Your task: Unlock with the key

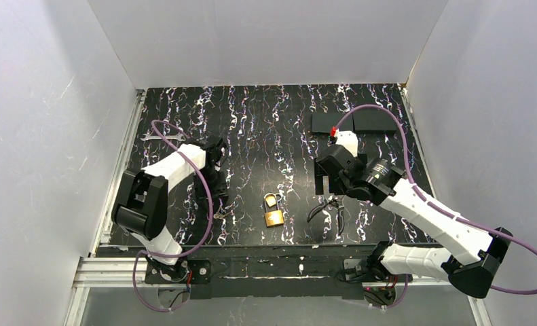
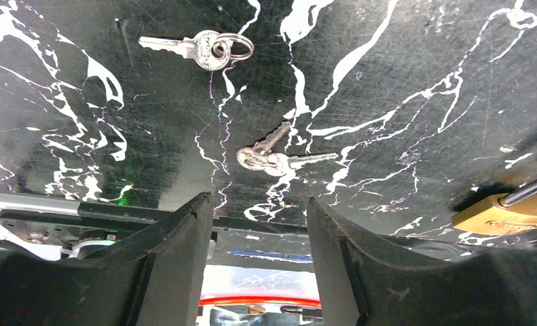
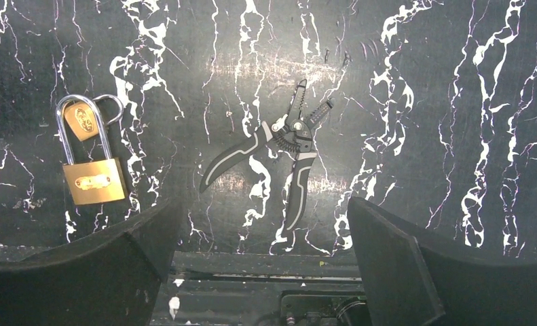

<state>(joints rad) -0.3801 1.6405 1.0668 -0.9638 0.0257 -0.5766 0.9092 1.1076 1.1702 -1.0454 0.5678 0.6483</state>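
In the left wrist view, a pair of small dull-metal keys (image 2: 273, 158) lies on the black marbled table just beyond my open, empty left gripper (image 2: 258, 207). Another key on a ring (image 2: 199, 47) lies farther off. In the top view the left gripper (image 1: 218, 193) hovers just behind the keys (image 1: 219, 214). A brass padlock (image 1: 274, 217) lies at the table's front middle, with a smaller padlock (image 3: 82, 121) hooked through its shackle. The brass padlock (image 3: 94, 180) shows left of my open, empty right gripper (image 3: 262, 210), which hangs above the table (image 1: 325, 185).
Black-handled pliers (image 3: 286, 153) lie right of the padlocks, under the right gripper (image 1: 330, 210). A silver wrench (image 1: 159, 138) lies at the far left. Two black blocks (image 1: 354, 121) sit at the back right. White walls enclose the table on three sides.
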